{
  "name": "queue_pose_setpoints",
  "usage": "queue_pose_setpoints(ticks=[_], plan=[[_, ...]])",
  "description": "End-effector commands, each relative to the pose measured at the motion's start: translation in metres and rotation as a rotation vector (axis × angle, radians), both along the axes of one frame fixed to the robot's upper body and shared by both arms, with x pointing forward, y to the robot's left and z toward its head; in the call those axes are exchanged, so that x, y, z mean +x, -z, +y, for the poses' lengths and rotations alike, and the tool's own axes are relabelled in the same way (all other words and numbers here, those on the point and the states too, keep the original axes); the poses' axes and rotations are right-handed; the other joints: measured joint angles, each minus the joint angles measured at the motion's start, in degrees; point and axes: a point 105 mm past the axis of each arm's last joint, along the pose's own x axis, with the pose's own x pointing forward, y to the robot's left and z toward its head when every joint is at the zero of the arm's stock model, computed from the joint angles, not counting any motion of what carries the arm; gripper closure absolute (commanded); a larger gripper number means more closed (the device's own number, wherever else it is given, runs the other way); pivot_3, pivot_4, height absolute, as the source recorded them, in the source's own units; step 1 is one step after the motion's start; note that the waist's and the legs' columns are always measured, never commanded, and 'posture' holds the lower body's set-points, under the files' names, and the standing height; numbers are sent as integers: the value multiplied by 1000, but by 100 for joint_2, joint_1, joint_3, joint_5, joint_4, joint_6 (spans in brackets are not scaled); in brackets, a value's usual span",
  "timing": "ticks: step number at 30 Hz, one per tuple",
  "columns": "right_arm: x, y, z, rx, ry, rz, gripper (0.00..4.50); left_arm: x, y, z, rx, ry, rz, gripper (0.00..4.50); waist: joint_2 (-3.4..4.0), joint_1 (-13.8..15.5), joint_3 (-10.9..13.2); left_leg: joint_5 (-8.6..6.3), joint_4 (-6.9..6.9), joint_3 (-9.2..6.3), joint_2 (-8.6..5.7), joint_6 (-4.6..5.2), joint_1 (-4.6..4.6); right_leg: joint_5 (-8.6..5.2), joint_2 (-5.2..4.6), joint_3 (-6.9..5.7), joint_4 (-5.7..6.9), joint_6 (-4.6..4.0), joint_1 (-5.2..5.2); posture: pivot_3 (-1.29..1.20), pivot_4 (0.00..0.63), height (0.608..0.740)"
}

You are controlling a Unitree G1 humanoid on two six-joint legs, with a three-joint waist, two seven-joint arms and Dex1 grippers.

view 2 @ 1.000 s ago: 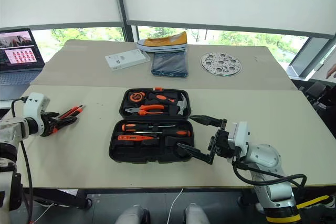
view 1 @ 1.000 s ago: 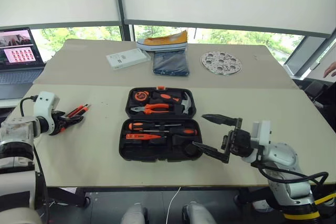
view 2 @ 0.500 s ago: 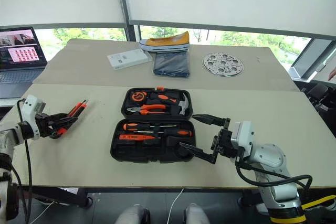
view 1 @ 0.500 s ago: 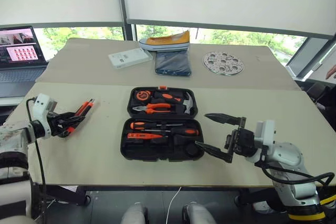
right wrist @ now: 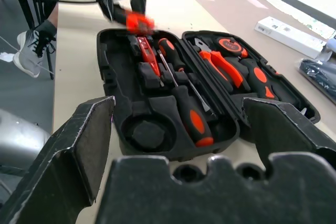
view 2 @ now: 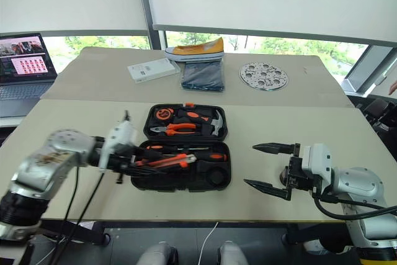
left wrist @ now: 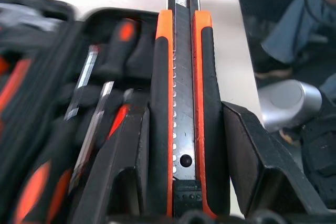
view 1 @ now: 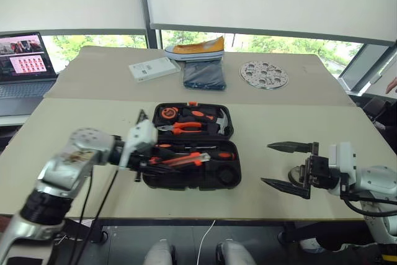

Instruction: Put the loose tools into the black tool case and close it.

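The utility knife sits clamped lengthwise in my left tool, hanging over the near half of the open black tool case. I judge it light, stiff and flat-sided, so holding it across the ribbed orange-and-black grip suits it; the metal slider looks slick. My right tool gapes wide with nothing in it, just beside the case's right edge, above the surface. In the near tray I count two black-and-orange screwdrivers and one slim orange one; the round recess looks unfilled. Farther back, the lid half holds one pair of pliers, one hammer and one tape measure.
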Motion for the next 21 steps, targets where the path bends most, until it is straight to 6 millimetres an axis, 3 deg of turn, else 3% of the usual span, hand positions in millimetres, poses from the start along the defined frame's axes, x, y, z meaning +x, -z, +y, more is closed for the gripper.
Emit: queue_pose_setpoints(ticks=[1, 8, 16, 21], plan=[[-6, -13, 2, 30, 7, -38, 0, 6, 6, 3, 95, -23, -84, 2960, 0, -12, 0, 0, 0, 0, 0, 0, -1, 0, 1, 1, 0, 0, -1, 0, 150, 740], [-10, -10, 8, 48, 32, -36, 0, 7, 16, -8, 63, -13, -73, 2960, 2, 36, 1, 0, 6, -1, -5, 0, -8, 4, -9, -1, -4, 0, -1, 0, 150, 740], [-11, -10, 11, 58, 42, -34, 0, 9, 35, 1, 195, 40, -153, 2960, 3, 42, 1, -2, 21, -2, -3, 3, -11, 5, -9, -3, -1, 1, 2, 0, 150, 740], [-11, -9, 13, 63, 45, -34, 0, 9, 38, -4, 180, 51, -136, 2960, 6, 63, 0, -2, 34, -3, -3, 3, -6, 3, -10, -4, 3, 1, 10, 0, 150, 740]])
